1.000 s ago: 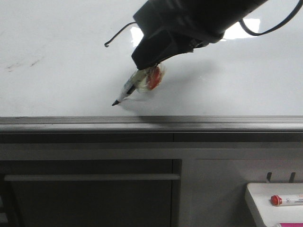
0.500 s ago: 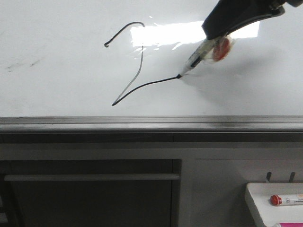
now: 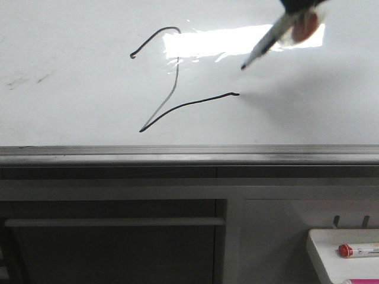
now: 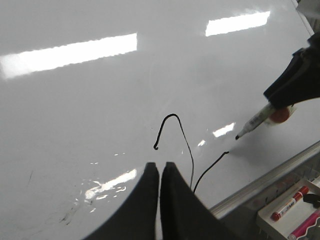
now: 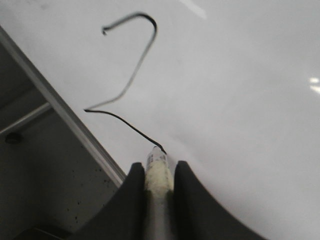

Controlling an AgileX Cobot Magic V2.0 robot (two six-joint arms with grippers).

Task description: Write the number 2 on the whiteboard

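The number 2 [image 3: 172,83] is lying on the whiteboard [image 3: 71,112] left of centre, its hooked top pointing left and its long base stroke running from the near-left corner up toward the right. The right gripper [image 5: 159,172] is clenching a black marker [image 3: 263,48] (tip slanting down-left, lifted just off the stroke's right end). The left gripper [image 4: 160,172] is hanging pinched together, holding nothing, off to the left, away from the figure.

Below a grey metal rail [image 3: 189,155] stands a dark grey cabinet [image 3: 112,236], a white tray [image 3: 331,251] beside it.
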